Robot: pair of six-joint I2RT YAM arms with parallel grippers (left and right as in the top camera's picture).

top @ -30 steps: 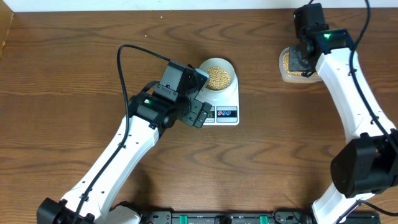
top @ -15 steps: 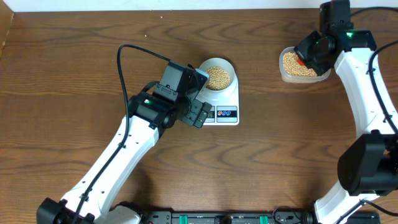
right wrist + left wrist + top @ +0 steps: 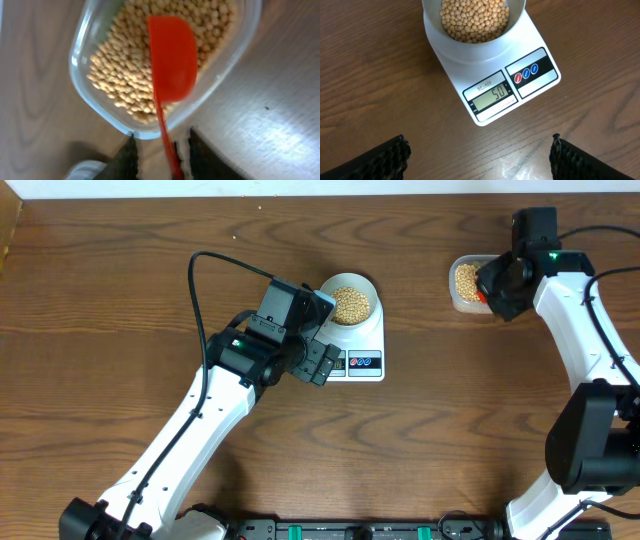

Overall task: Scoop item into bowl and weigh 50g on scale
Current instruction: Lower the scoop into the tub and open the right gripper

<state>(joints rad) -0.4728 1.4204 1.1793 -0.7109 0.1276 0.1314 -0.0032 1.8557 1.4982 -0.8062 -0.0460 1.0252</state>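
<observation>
A pale bowl [image 3: 470,50] heaped with beige beans [image 3: 475,20] stands on the white scale [image 3: 535,85], whose screen [image 3: 494,95] reads 50. In the overhead view the bowl [image 3: 327,290] and scale [image 3: 366,340] sit mid-table. My left gripper [image 3: 479,145] hangs open and empty over bare wood just in front of the scale. A red spoon [image 3: 172,57] rests bowl-down on the beans [image 3: 120,70] in the clear tub [image 3: 80,85]. My right gripper [image 3: 162,147] is open at the tub's near rim, the spoon handle passing loosely between its fingers.
The clear tub [image 3: 458,300] sits at the back right of the wooden table, partly under my right wrist [image 3: 505,280]. My left arm [image 3: 240,355] crosses the table from the front left, with a black cable looping behind it.
My right wrist has turned and come down lower at the tub and its jaws have opened off the spoon handle. The left arm, bowl and scale have not moved.
</observation>
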